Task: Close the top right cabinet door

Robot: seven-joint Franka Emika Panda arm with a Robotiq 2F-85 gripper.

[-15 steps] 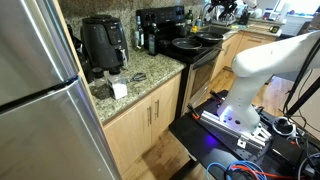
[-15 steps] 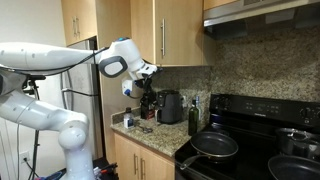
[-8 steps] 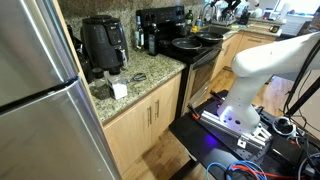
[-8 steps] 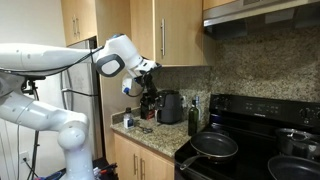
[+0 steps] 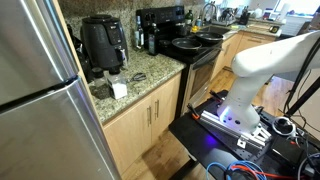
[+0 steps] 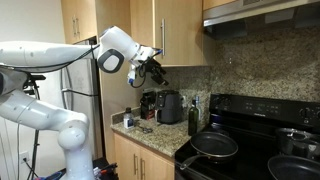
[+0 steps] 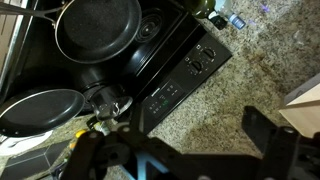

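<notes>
The top right cabinet door (image 6: 182, 30) is light wood with a vertical metal handle (image 6: 162, 38); I cannot tell how far it stands open. My gripper (image 6: 156, 70) hangs just below and left of the door's lower corner, a little apart from it. In the wrist view my gripper (image 7: 196, 140) shows as two dark fingers spread apart with nothing between them, above the granite counter (image 7: 250, 75) and the stove. It is open and empty. The gripper itself does not show clearly in the exterior view that holds the white arm base (image 5: 262, 70).
A black air fryer (image 5: 103, 42) and a coffee maker (image 6: 170, 106) stand on the counter. Bottles (image 6: 192, 118) stand beside the black stove with its pans (image 6: 215, 146). A steel fridge (image 5: 40, 90) fills one side. A range hood (image 6: 260, 10) hangs above the stove.
My gripper has risen from just above the air fryer to just under the right door's lower corner. Nothing was grasped.
</notes>
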